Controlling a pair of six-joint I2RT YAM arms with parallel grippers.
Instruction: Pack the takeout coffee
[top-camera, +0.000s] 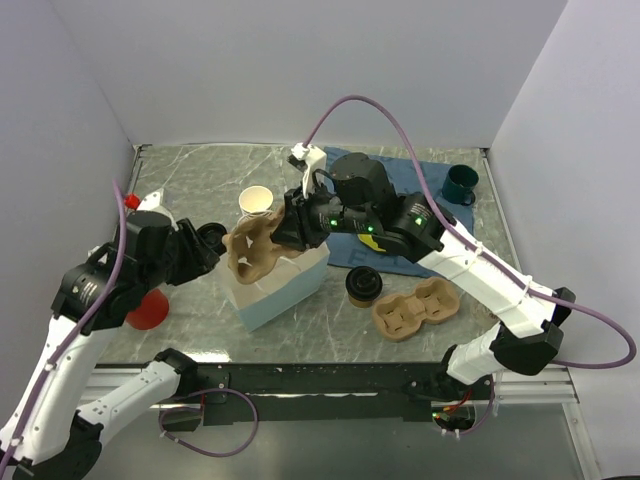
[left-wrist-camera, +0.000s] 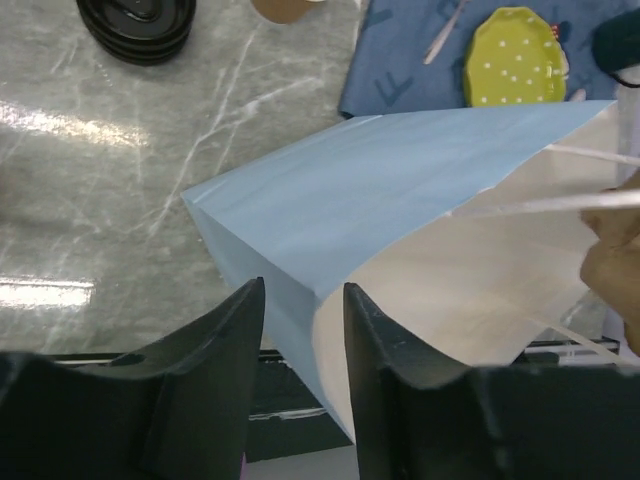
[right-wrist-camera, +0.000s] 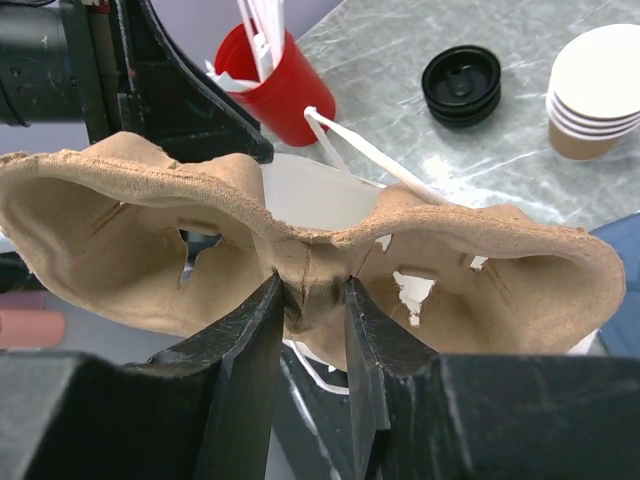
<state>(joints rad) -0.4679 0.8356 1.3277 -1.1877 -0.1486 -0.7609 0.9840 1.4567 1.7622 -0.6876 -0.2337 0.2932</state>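
The takeout coffee (top-camera: 362, 285), a cup under a black lid, stands on the table right of the light blue paper bag (top-camera: 280, 292). My right gripper (top-camera: 290, 232) (right-wrist-camera: 310, 285) is shut on the middle web of a tan two-cup cardboard carrier (top-camera: 252, 250) (right-wrist-camera: 120, 230), holding it tilted over the bag's open mouth (right-wrist-camera: 320, 195). My left gripper (top-camera: 215, 245) (left-wrist-camera: 303, 285) stands open, with its fingers on either side of the bag's near corner edge (left-wrist-camera: 400, 190), one outside and one inside.
A second carrier (top-camera: 415, 310) lies on the table at front right. A stack of cream cups (top-camera: 256, 200) (right-wrist-camera: 600, 85) and black lids (left-wrist-camera: 135, 25) (right-wrist-camera: 460, 85) sit behind the bag. A red cup (top-camera: 148, 310) (right-wrist-camera: 275, 85), a green mug (top-camera: 461, 183) and a blue cloth (top-camera: 430, 170) are nearby.
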